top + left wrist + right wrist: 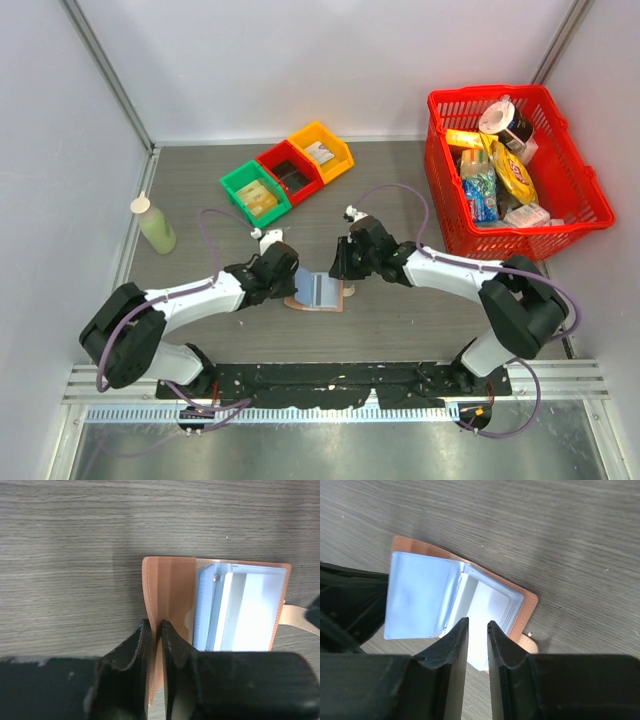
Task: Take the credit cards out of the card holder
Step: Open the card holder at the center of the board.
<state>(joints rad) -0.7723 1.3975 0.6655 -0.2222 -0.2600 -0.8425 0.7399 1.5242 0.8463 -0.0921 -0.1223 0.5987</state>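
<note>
The tan card holder (318, 292) lies spread open on the table between both arms. My left gripper (292, 284) is shut on the edge of its tan cover (170, 590), the fingertips (165, 630) pinching that flap. Pale blue sleeves (417, 595) stand folded up toward the left side. A whitish credit card (487, 602) sits in the exposed sleeve and also shows in the left wrist view as a white credit card (252, 615). My right gripper (477, 623) hovers just over that card with its jaws a narrow gap apart and nothing between them.
The holder's snap tab (297, 616) sticks out on the right. Green (256, 195), red (290, 170) and yellow (322, 150) bins sit at the back. A red basket (480, 240) full of goods stands back right, and a pale green bottle (155, 222) stands at the left.
</note>
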